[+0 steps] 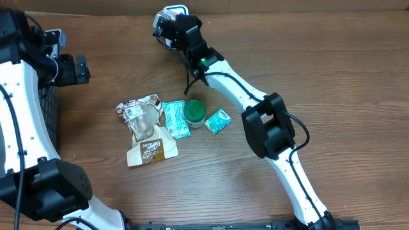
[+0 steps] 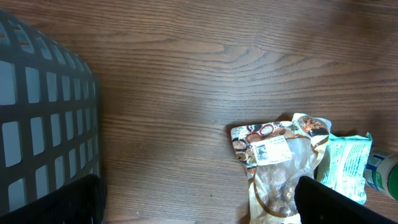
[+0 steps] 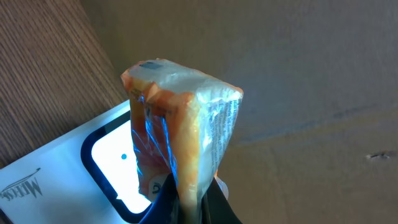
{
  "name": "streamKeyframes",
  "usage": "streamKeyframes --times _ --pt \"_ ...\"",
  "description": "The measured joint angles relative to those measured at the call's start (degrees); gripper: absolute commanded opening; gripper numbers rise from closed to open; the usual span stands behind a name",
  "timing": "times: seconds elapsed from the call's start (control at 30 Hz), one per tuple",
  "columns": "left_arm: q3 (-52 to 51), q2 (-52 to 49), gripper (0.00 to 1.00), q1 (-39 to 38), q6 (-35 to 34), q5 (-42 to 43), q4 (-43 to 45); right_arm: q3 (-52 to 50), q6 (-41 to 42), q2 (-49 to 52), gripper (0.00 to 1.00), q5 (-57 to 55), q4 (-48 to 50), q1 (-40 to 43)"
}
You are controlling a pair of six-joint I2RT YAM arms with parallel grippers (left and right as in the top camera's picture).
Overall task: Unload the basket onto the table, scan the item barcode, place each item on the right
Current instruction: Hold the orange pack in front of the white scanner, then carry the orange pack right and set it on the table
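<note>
A clear snack bag (image 2: 277, 168) lies beside a teal packet (image 2: 346, 163) on the table (image 2: 186, 81), well apart from a dark basket (image 2: 43, 124).

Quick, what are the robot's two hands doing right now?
Left gripper: open, holding nothing.
Right gripper: shut on the orange packet, at the scanner.

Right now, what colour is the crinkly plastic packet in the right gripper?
Orange under clear film; the crinkly plastic packet shows best from the right wrist.

Script logo (image 3: 22, 186) on white scanner (image 3: 65, 144), unreadable; nothing else legible.
</note>
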State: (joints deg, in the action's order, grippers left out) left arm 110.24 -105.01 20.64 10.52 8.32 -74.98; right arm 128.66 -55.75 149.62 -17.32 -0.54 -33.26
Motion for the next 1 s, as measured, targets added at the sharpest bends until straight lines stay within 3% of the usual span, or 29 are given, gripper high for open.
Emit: streamKeyframes --times 0.27,0.5,0.67,1.0 --pt "0.0 0.0 0.99 0.0 0.0 0.02 0.0 0.0 0.85 0.0 0.04 0.02 -0.15 0.0" --pt "0.0 0.0 0.99 0.0 0.0 0.0 0.0 -0.11 9.33 -3.45 0.04 0.42 -5.75 0.0" --pt "0.0 0.0 0.99 0.0 0.0 0.0 0.02 -0.44 21.16 -11.74 0.04 0.63 -16.72 0.0" --pt "0.0 0.0 0.99 0.0 0.0 0.0 0.0 -0.31 54.34 -35.1 0.04 8.28 -55.52 2.95"
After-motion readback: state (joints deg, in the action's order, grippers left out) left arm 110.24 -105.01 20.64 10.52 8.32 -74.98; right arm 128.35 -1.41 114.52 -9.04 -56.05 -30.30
